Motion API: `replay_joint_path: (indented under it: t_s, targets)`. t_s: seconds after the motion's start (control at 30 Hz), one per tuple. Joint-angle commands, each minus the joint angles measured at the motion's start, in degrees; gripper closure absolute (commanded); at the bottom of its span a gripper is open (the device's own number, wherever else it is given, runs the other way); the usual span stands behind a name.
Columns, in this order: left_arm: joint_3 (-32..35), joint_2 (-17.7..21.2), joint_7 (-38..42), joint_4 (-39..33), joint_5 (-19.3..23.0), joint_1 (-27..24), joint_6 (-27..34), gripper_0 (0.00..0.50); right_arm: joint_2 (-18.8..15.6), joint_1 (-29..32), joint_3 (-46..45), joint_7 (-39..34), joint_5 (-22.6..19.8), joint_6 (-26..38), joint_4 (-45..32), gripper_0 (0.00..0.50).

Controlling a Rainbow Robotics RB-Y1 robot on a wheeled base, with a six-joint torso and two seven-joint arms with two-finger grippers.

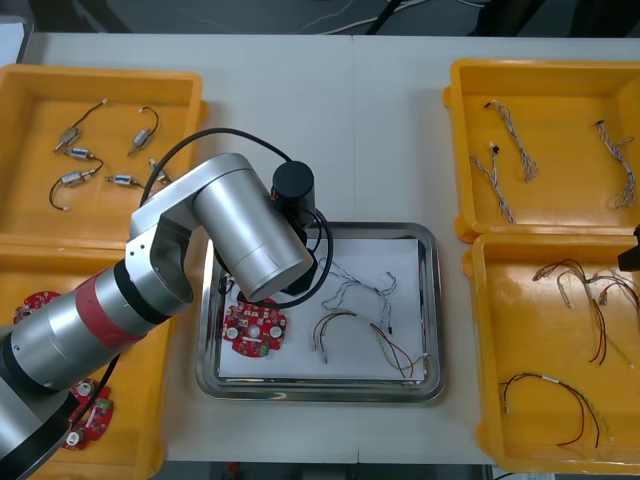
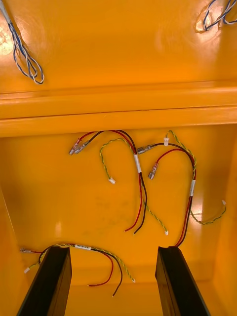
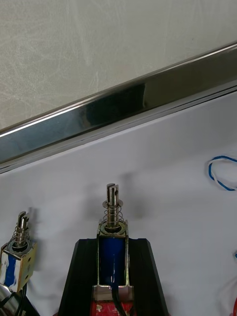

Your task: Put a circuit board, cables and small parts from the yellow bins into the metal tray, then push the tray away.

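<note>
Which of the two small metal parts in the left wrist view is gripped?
The small metal part clamped between the left gripper's fingers; the other part lies free on the tray's white liner beside them. Right gripper: open over a yellow bin.

Bright, even light from overhead fills the surface (image 1: 390,130), and the left arm lays a soft shadow over the metal tray (image 1: 320,392). In the left wrist view the tray's rim shows a dark mirrored sheen, and a small metal part (image 3: 112,247) casts a faint shadow. Two glare spots, perhaps lamp reflections, sit on the far yellow bin (image 2: 118,49).
</note>
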Motion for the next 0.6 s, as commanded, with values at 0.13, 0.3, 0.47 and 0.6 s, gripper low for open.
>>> replay_joint_path:
  t_s: [0.13,0.3,0.47,0.6]
  targets:
    - [-0.97,-1.89,1.7,-0.14,-0.7,-0.63,-0.63,0.5,0.33,0.65,-1.82,0.57,0.01,0.19,-1.7,0.0]
    - [-0.97,-1.89,1.61,-0.14,-0.79,-0.63,-0.63,0.37,0.33,0.65,-1.82,0.57,0.01,0.19,-1.7,0.0]
    - [-0.97,-1.89,1.61,-0.14,-0.96,-0.63,-0.63,0.026,0.33,0.65,-1.82,0.57,0.01,0.19,-1.7,0.0]
    - [-0.97,-1.89,1.79,-0.23,-0.96,-0.63,-0.63,0.0,0.33,0.65,-1.82,0.57,0.01,0.19,-1.7,0.0]
